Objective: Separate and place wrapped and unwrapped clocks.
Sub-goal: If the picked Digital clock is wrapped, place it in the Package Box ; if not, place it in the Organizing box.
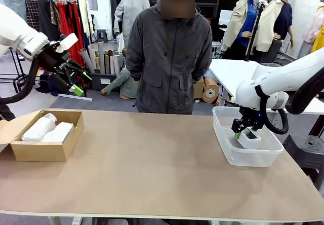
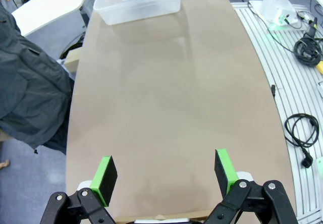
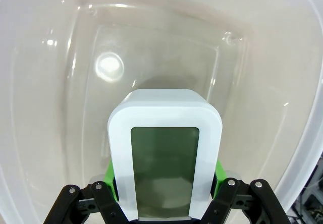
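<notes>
Two wrapped clocks point(image 1: 46, 127), one bare clock point(image 3: 164, 158), one cardboard box point(image 1: 43, 151), one clear plastic tub point(image 1: 255, 156)

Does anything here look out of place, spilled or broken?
Nothing stands out. Two wrapped clocks lie side by side in the cardboard box. The right pincer holds the bare clock face up inside the clear tub. The left pincer hangs open above the table. No spills or damage show.
</notes>
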`<state>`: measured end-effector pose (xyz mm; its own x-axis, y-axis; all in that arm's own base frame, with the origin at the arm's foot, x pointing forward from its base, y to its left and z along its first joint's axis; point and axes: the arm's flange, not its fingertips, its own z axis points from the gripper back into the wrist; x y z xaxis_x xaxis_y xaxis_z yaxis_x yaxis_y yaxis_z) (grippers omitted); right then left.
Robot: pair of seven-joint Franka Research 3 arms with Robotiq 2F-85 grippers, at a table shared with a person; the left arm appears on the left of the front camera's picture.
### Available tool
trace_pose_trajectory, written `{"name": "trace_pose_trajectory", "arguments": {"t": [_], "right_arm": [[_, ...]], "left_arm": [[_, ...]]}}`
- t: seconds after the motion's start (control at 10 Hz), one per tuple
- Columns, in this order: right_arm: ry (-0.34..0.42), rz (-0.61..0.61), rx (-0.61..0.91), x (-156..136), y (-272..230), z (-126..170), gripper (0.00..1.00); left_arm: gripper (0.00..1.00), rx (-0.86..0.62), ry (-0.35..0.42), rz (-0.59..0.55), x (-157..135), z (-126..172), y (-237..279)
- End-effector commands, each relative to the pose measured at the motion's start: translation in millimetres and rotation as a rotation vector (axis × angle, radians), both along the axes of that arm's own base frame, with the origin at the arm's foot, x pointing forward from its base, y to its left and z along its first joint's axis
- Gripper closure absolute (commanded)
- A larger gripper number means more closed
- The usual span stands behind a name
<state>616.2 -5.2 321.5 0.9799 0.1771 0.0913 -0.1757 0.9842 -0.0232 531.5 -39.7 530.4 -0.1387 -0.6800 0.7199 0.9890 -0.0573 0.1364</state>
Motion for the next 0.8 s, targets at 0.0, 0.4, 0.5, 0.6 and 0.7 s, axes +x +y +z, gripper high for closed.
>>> {"name": "trace_pose_trajectory", "arguments": {"t": [0.0,0.4,0.5,0.6,0.7], "right_arm": [[-0.033,-0.042,-0.031,8,0,-3,1.00],[-0.002,-0.056,-0.047,11,0,-15,0.96],[0.002,-0.059,-0.050,11,-1,-14,0.79],[0.003,-0.062,-0.053,11,-1,-14,0.60],[0.001,-0.064,-0.053,10,-1,-13,0.41]], "left_arm": [[0.00,0.001,-0.001,-0.004,-2,2,1],[0.00,0.001,-0.001,-0.004,-2,2,1],[0.00,0.001,-0.001,-0.004,-2,2,1],[0.00,0.001,-0.001,-0.004,-2,2,1],[0.00,0.001,-0.001,-0.004,-2,2,1]]}}
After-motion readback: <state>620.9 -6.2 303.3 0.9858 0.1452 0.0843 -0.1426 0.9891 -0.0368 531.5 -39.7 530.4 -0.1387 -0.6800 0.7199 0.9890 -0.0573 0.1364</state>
